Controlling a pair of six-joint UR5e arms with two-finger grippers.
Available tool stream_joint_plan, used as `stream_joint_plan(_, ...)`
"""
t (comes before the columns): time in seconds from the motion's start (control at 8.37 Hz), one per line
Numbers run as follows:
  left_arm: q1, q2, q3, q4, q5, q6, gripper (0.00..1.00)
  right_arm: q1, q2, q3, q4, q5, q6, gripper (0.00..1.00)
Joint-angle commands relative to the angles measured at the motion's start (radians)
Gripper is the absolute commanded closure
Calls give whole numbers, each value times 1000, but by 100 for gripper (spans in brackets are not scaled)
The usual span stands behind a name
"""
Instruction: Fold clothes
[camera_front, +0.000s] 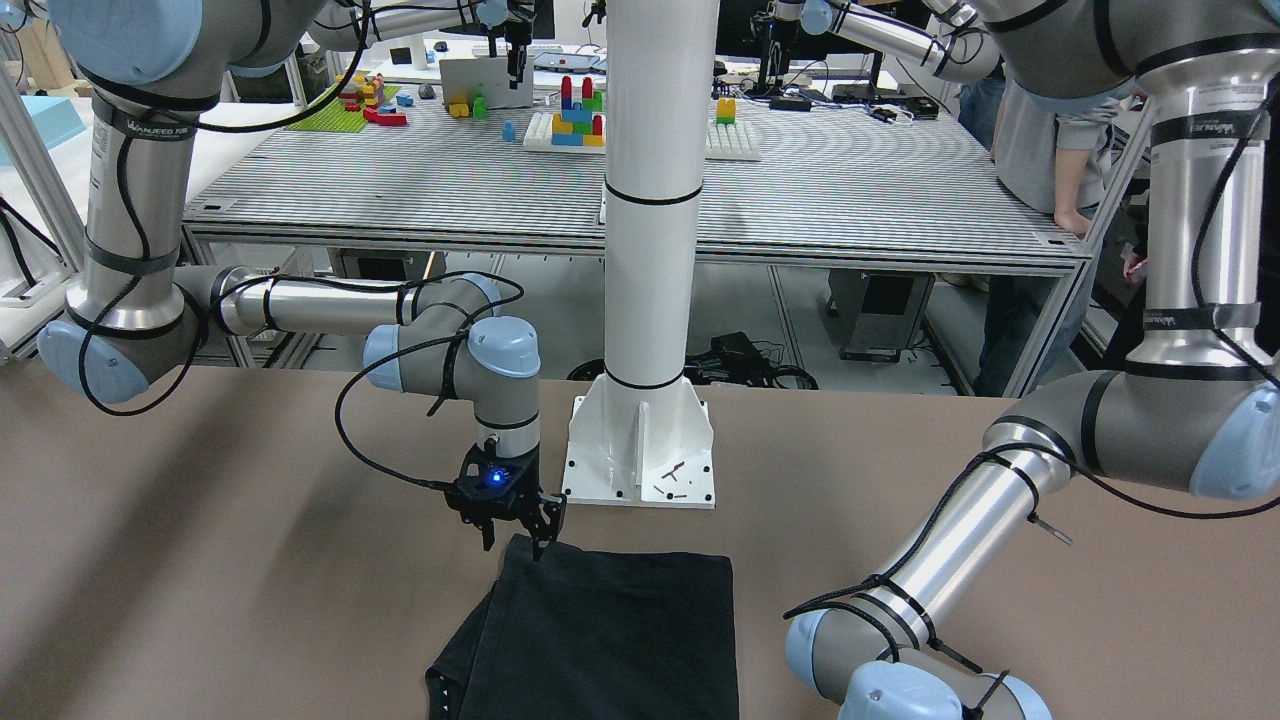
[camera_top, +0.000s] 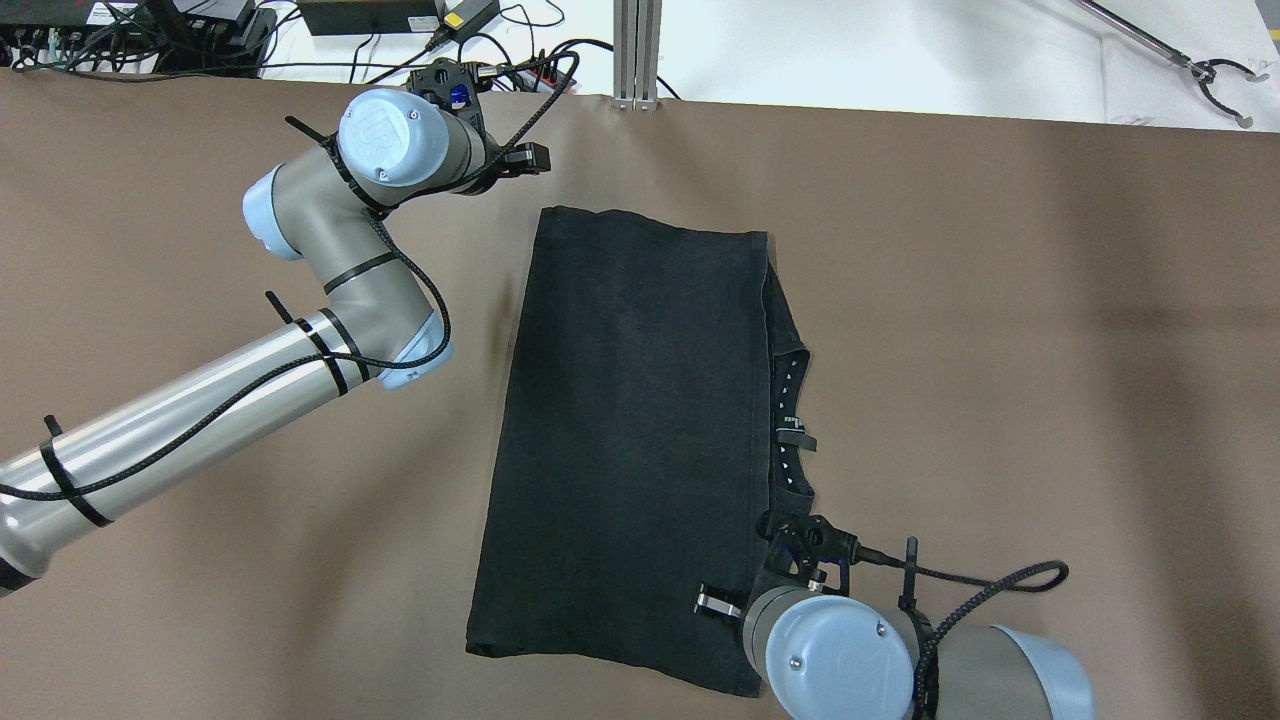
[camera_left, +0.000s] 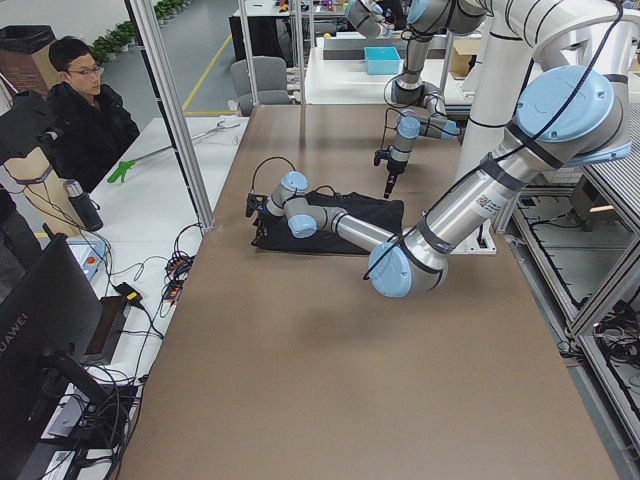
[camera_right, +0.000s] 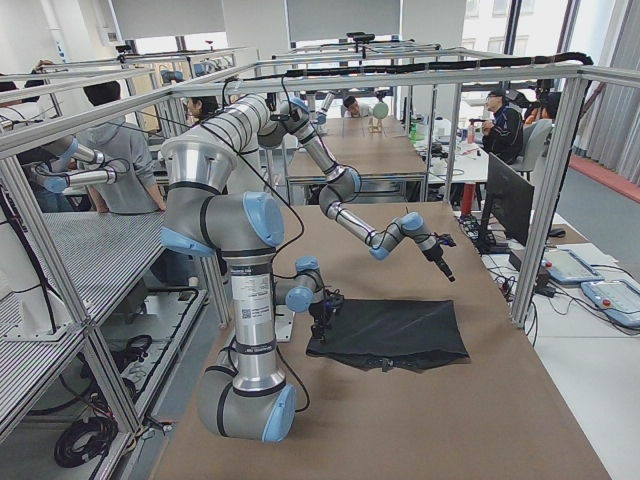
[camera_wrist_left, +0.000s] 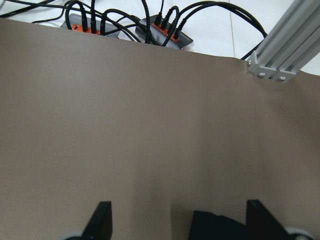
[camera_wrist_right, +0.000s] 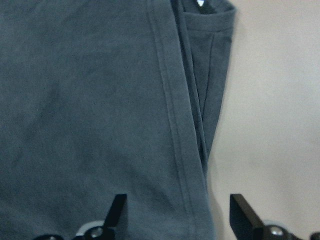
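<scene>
While the black garment lies flat in the middle of the brown table, laid as a long strip running away from the robot, its right side shows extra layers and a neckline poking out. That suggests one lengthwise fold is done and a crosswise fold is probably next.

The right gripper hangs low over the near right corner, its fingers well apart and holding nothing. The hemmed edge runs up between them in the wrist view. I judge it is placed there to pinch that corner through all the layers, since the stacked edges would slip apart if only the top one were caught.

The left gripper sits beyond the far left corner, also spread wide and empty over bare table, with only a tip of black cloth at the bottom of its own view (so it is not yet lined up on the fabric). It may be waiting clear of the landing spot, or about to pin that end.

Readable writing is sparse: "UR" on the left arm's blue joint cap, a strap that seems to read "WANJEED", and "HUAWEI" on a monitor. The tag inside the neckline is too small to read.
</scene>
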Motion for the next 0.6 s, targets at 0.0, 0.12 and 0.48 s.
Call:
stream_joint_plan(0.0,0,0,0,0,1,0,6,-87,-6,-18,80,-226,709,31)
stream_joint_plan(0.12,0,-1,0,1,1,0,6,-112,-9,-33,86,-309,830,35)
stream_joint_plan(0.48,0,-1,-3,1,18,-5,6,-130,-3,-119,86,-312,918,35)
